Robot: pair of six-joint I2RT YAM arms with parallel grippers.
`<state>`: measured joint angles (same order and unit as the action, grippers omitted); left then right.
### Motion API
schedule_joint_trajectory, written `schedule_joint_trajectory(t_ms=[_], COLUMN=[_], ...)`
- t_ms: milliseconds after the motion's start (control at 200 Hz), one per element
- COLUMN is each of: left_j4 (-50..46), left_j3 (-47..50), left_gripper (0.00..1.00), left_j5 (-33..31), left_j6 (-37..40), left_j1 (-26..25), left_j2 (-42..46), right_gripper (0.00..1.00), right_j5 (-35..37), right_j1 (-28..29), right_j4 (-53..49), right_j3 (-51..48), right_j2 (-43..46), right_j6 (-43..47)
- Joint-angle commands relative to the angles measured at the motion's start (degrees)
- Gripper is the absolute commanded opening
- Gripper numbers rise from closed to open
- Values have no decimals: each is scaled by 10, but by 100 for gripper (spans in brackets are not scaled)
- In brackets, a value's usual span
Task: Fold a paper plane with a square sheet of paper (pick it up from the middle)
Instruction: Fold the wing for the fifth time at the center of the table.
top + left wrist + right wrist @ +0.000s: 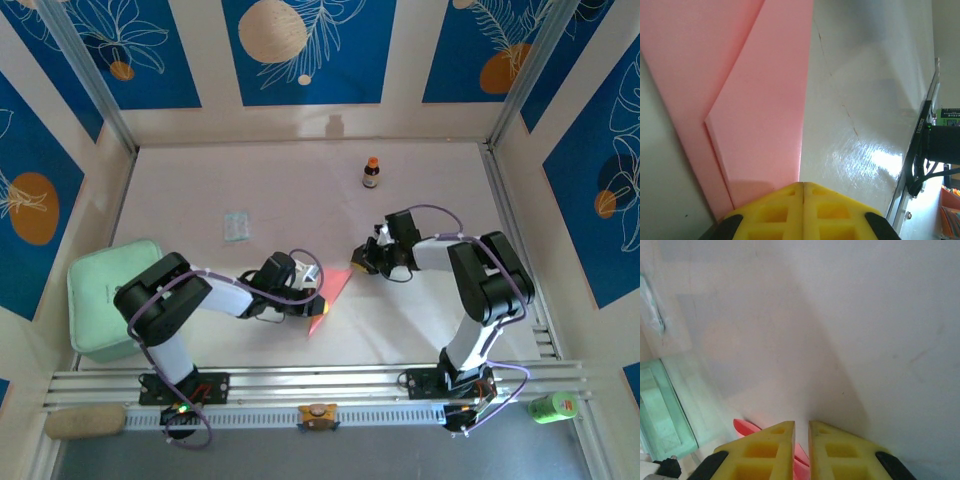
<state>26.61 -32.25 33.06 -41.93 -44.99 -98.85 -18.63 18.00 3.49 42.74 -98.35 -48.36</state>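
The salmon-pink sheet of paper (336,284) lies on the white table, folded into a slim pointed triangle like a paper plane. My left gripper (317,301) is shut, its yellow tips resting on the paper's lower end. In the left wrist view the shut left gripper (803,185) sits at the long straight edge of the layered folds of the paper (760,115). My right gripper (358,259) is at the paper's upper tip. In the right wrist view the right gripper (801,426) shows a narrow gap, with curled pink paper (746,428) just beneath and behind the fingers.
A small brown bottle (371,174) with an orange cap stands at the back. A pale translucent packet (236,225) lies left of centre. A mint-green box (108,298) sits at the left edge. A metal rail (320,385) runs along the front, with a green can (553,405) beyond it.
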Motion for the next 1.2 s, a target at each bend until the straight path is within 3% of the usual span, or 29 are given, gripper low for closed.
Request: schedule_joint_trajectory(t_ms=[0,160,315,600,1070,1195], left_j4=[-85,-85,-81,-72,-86,-103], left_j3=[26,25,25,29,28,23], left_gripper=[0,0,0,0,0,4], left_j5=[0,-1,-3,-2,27,39], left_j6=[-3,-2,-3,-8,-18,-15], left_j1=[3,3,3,3,3,3], left_j2=[-29,-25,-25,-24,27,53], right_gripper=[16,15,7,3,2,2], right_j5=[15,4,1,18,70,66], right_j1=[2,40,105,182,176,176], right_j4=[-40,-42,-18,23,17,16], right_j3=[17,7,-13,-48,-80,-80], right_j2=[71,116,100,56,22,24], right_j6=[14,6,-27,-81,-87,-85])
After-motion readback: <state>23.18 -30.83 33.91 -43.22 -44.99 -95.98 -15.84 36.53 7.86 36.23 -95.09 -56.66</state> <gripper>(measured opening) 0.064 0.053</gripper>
